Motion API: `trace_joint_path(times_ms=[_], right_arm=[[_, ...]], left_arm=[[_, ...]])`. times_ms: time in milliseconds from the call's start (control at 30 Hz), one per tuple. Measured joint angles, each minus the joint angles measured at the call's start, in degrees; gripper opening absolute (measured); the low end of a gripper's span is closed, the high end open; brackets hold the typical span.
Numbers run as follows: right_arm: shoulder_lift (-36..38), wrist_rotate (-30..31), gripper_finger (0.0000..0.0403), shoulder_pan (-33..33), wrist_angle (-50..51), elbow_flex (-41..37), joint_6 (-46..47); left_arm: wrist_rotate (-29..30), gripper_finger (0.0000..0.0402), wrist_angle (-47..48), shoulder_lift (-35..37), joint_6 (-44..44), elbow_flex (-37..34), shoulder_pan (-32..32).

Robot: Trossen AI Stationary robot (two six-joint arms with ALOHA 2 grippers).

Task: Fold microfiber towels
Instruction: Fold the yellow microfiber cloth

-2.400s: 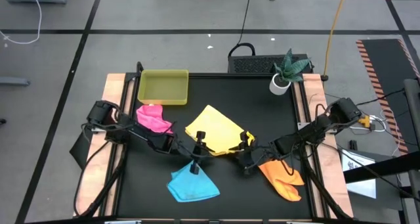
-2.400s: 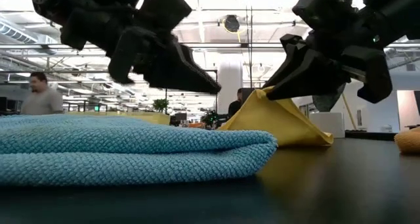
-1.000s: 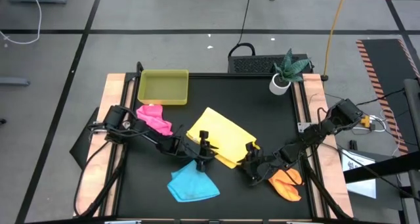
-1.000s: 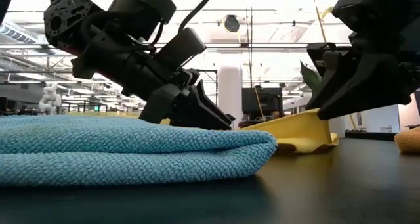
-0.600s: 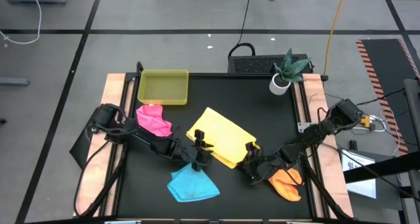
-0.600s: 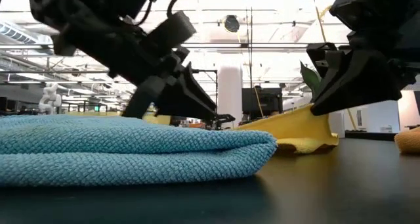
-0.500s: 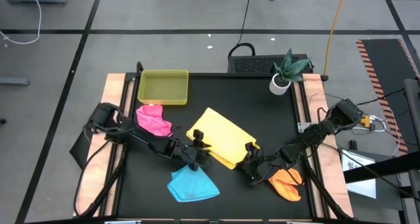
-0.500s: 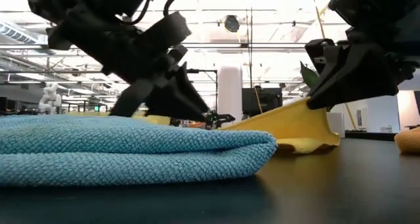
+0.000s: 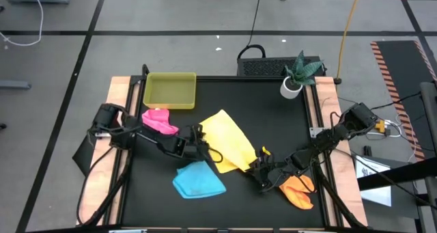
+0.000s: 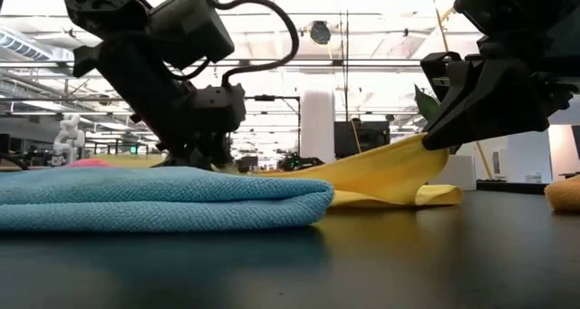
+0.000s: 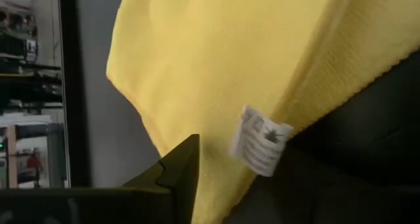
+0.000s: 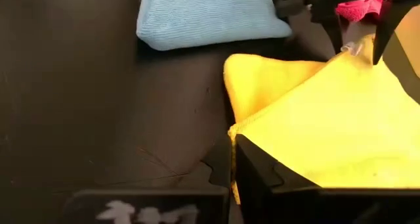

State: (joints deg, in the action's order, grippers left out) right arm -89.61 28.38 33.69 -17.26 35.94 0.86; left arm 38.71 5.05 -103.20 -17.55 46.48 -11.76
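Observation:
The yellow towel (image 9: 227,141) lies mid-table, its near right corner raised in my right gripper (image 9: 258,166), which is shut on it. From there it slopes down toward the left in the low view (image 10: 381,173), with a folded part (image 12: 262,79) lying on the table. My left gripper (image 12: 357,23) stands open at the towel's left corner, a finger on either side of the white tag (image 11: 259,138). Loose on the table lie the blue towel (image 9: 198,180) near the front, the pink towel (image 9: 158,120) at the left and the orange towel (image 9: 298,190) at the right. My left gripper stands over the yellow towel's tagged corner (image 12: 354,48); I cannot tell whether its fingers touch the cloth. My right gripper pinches the towel's near right corner (image 12: 249,129) between its two fingers, coming slanting down from the table's right. That corner is lifted off the table; the cloth runs down from it to the table.
A yellow-green tray (image 9: 170,91) sits at the far left of the table. A small potted plant (image 9: 298,72) stands at the far right corner. Bare black tabletop shows along the front and between the tray and the plant.
My left gripper has moved toward the far left and turned at the wrist, now standing at the yellow towel's left corner. The towel's left part has shifted with it, leaving the cloth narrower. The blue towel has slid a little toward the left. My right gripper has kept still.

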Motion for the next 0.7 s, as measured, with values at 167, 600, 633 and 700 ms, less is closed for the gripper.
trace_joint_path(times_ms=[167, 600, 633, 700], right_arm=[[0.0, 0.1, 0.0002, 0.0, 0.0, 0.0, 0.2], [-3.0, -13.0, 0.0002, -9.5, -22.7, 0.0, -2.9], [-4.0, -14.2, 0.0003, -10.0, -25.1, 0.0, -3.7], [-6.0, -16.1, 0.0007, -10.6, -29.7, 0.0, -4.4]], left_arm=[[-0.4, 0.0112, 0.4, 0.0, 1.5, 0.0, 1.8], [2.7, 0.0072, 1.3, 2.9, 2.6, -0.2, -1.1], [3.0, 0.0078, 1.3, 3.6, 2.7, -0.2, -1.2], [3.2, 0.0092, 3.6, 5.3, 3.3, -0.2, -1.4]])
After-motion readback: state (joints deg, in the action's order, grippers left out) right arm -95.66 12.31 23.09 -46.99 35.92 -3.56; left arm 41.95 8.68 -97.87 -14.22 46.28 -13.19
